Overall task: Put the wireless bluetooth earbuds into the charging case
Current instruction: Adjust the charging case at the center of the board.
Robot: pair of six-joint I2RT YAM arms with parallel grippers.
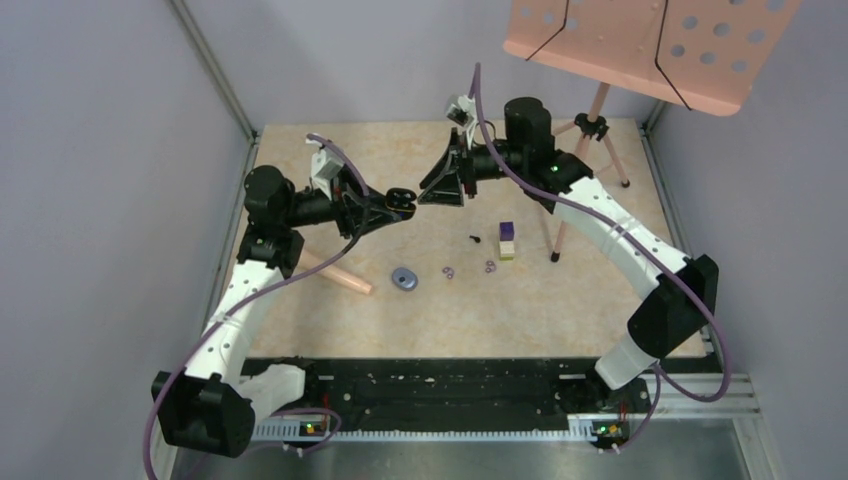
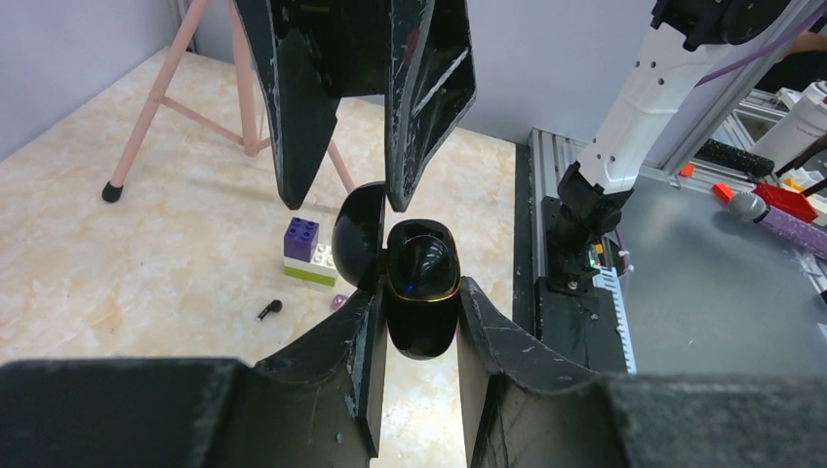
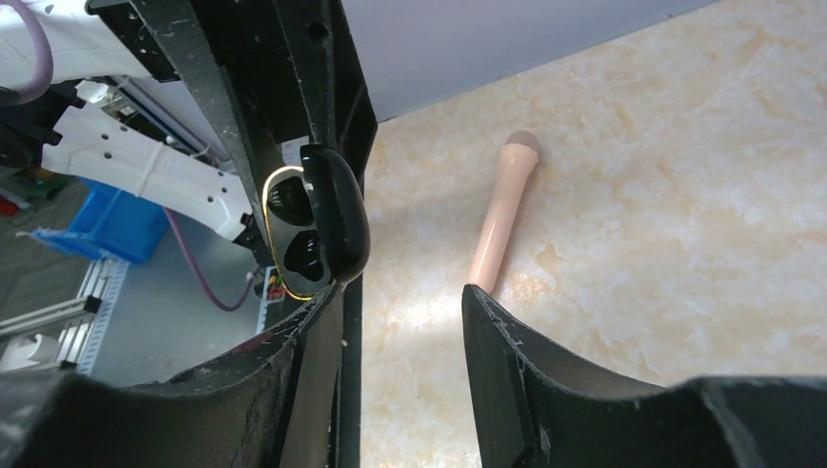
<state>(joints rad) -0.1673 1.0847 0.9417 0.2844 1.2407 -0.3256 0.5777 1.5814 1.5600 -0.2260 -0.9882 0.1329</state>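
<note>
My left gripper (image 1: 398,203) is shut on the black charging case (image 1: 401,197), held in the air with its lid open. In the left wrist view the case (image 2: 421,292) sits between my fingers, gold rim showing, lid (image 2: 356,234) swung left. My right gripper (image 1: 426,196) is open, and one fingertip (image 2: 402,195) rests at the gap between lid and body. The right wrist view shows the case (image 3: 317,219) at its left finger; the right gripper (image 3: 402,292) is empty. On the table lie a black earbud (image 1: 472,238) and two pale purple ring buds (image 1: 449,272) (image 1: 490,266). I cannot tell what is inside the case.
A purple-and-yellow block (image 1: 507,240) stands right of the black bud. A blue-grey oval piece (image 1: 405,278) lies left of the rings. A pink tripod's legs (image 1: 338,275) (image 1: 565,225) rest on the table under a pink perforated tray (image 1: 650,45).
</note>
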